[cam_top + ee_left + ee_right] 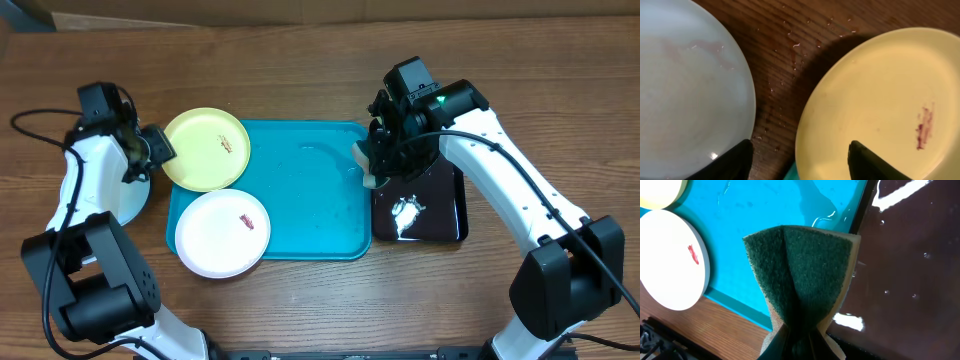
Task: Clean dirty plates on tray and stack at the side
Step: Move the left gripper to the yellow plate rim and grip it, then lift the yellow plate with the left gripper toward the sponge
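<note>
The yellow-green plate [205, 148] rests over the far left corner of the turquoise tray [310, 200] and bears a red-brown smear. The white plate [222, 232], also smeared, overlaps the tray's near left corner. The pale cyan plate [130, 195] lies on the table left of the tray, partly under my left arm. My left gripper [155, 145] is open at the yellow-green plate's left rim. In the left wrist view the open jaws [802, 160] span the gap between the pale cyan plate [690, 85] and the yellow-green plate [880, 100]. My right gripper [385, 150] is shut on a green sponge [800, 270] over the tray's right edge.
A glossy black tray [440, 200] with wet glints lies right of the turquoise tray, under my right arm. Water films the turquoise tray [765, 210]. Water drops dot the wooden table between the plates [785, 75].
</note>
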Controlling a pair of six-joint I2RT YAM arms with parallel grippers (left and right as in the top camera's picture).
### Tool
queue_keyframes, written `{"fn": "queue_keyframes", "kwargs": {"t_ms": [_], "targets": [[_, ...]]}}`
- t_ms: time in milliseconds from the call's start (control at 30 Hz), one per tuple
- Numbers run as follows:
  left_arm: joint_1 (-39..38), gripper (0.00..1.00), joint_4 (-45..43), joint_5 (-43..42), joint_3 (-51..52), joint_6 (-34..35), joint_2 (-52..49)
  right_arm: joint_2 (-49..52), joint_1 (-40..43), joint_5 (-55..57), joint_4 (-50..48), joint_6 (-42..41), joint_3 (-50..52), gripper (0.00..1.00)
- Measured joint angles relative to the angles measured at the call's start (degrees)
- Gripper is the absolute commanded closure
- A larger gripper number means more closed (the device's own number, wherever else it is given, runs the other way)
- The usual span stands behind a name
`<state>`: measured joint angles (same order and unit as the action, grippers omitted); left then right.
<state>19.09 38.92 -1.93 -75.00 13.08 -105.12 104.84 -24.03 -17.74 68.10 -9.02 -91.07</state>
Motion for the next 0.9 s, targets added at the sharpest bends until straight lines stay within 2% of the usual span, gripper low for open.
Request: {"fn": "queue_keyframes", "kwargs": {"t_ms": [100,267,433,600,633,667,767,900], "targets": [[0.0,0.48,-2.8,-0.3,3.0,0.0,0.0,0.0,0.0,0.1,-0.1,0.0,0.0,0.91],[0.0,0.49,-5.4,-2.2,4.7,0.0,0.0,0.0,0.0,0.2,-0.1,0.0,0.0,0.91],[-0.3,0.58,-6.1,-2.6,4.9,0.0,0.0,0.0,0.0,0.2,-0.2,0.0,0.0,0.91],[-0.4,0.78,-7.3,-3.0,4.9,-0.1,-0.5,0.0,0.0,0.2,-0.6,0.0,0.0,0.91],[-0.4,0.79,-7.6,-3.2,4.9,-0.2,-0.7,0.0,0.0,0.2,-0.5,0.0,0.0,0.91],[-0.4,0.79,-7.8,-3.4,4.9,-0.2,-0.9,0.0,0.0,0.2,-0.6,0.0,0.0,0.91],[-0.4,0.64,-8.0,-4.1,4.9,-0.3,-1.1,0.0,0.0,0.2,-0.6,0.0,0.0,0.91],[-0.7,0.63,-7.7,-3.8,4.9,-0.2,-1.1,0.0,0.0,0.2,-0.6,0.0,0.0,0.91]]}}
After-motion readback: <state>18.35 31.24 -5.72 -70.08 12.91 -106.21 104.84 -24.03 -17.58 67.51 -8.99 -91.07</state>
